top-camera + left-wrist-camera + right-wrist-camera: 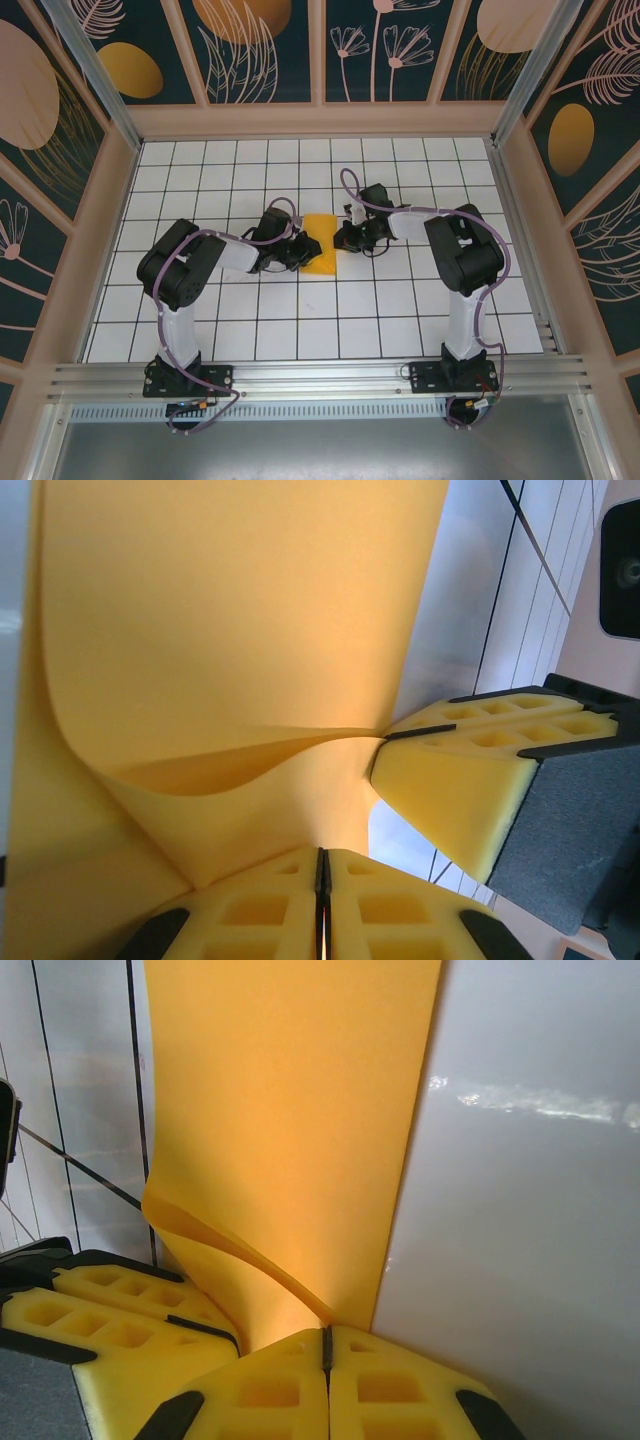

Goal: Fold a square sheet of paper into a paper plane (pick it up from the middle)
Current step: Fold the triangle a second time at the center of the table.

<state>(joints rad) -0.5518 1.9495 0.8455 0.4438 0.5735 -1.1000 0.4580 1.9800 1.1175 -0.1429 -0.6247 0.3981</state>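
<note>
Pinching orange sheet (320, 243) from both sides, mid-table
Gripped w/ left claw (298, 252) and right claw (342, 238), both pressed shut on opposite edges. Lying btwn the two, equally near each, long axis front-to-back, across their line. Top layer curling; possibly lifted off tiles, hard to tell.

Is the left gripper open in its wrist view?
No, the left gripper has its yellow foam pads pressed together on the thin orange-yellow paper sheet.
</note>
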